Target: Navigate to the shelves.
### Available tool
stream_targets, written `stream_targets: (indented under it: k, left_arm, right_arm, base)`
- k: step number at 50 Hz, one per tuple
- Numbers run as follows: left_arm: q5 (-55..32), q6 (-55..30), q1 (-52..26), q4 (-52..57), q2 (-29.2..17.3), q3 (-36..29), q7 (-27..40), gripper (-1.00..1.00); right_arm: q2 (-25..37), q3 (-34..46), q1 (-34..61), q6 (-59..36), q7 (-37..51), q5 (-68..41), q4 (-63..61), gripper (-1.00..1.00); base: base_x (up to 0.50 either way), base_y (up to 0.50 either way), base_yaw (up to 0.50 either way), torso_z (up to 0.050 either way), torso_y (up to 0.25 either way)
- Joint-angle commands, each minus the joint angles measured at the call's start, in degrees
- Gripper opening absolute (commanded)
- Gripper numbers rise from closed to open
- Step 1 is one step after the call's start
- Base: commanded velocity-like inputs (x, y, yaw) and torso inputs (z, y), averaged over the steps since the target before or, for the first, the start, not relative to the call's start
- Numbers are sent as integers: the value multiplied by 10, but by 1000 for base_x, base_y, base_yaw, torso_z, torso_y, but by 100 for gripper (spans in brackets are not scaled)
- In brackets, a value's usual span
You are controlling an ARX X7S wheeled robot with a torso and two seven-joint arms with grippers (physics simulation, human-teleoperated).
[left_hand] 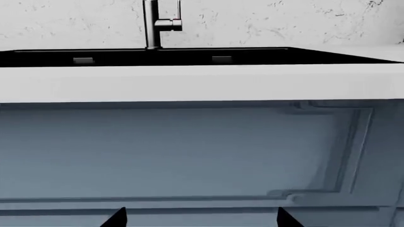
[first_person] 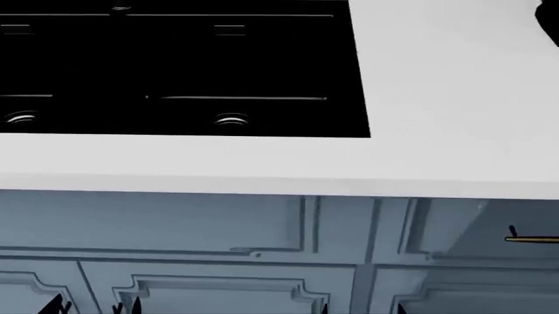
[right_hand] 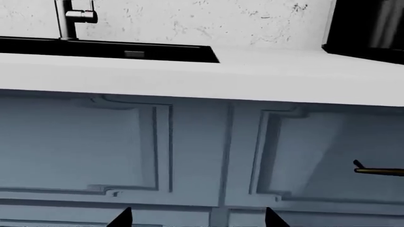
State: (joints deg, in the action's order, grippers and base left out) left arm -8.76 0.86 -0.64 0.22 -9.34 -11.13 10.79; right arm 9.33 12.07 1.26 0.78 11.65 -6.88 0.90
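The shelves are out of view in every frame. I face a kitchen counter at close range. My left gripper (left_hand: 198, 218) is open, its two dark fingertips (left_hand: 117, 218) wide apart in front of a blue-grey cabinet panel (left_hand: 177, 151), with nothing between them. My right gripper (right_hand: 198, 218) is open too, level with the cabinet fronts (right_hand: 75, 146) and holding nothing. In the head view only the tips of the left gripper (first_person: 91, 306) and of the right gripper (first_person: 362, 309) show at the lower edge.
A white countertop (first_person: 446, 104) with a black sink (first_person: 175, 65) and a steel faucet (left_hand: 158, 23) blocks the way ahead. A brass handle (right_hand: 379, 170) sticks out of the right-hand cabinet door. A black appliance (right_hand: 366, 28) stands on the counter at the right.
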Motion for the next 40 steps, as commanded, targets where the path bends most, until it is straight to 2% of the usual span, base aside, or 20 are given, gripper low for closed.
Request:
stream_targets:
  k: [1, 18, 40]
  left_arm:
    - [-3, 0, 0, 2, -4, -4, 4, 100]
    - [-7, 2, -1, 1, -8, -10, 9, 100]
    - [-12, 3, -4, -2, -13, -17, 14, 100]
  right_arm:
    - [3, 5, 1, -4, 5, -2, -3, 100]
    - [8, 9, -2, 9, 10, -7, -7, 100]
    - [12, 19, 5, -13, 33, 6, -3, 100]
  base:
    - [-1, -500, 0, 0, 0]
    - [0, 0, 0, 0, 0]
    - [-28, -500, 0, 0, 0]
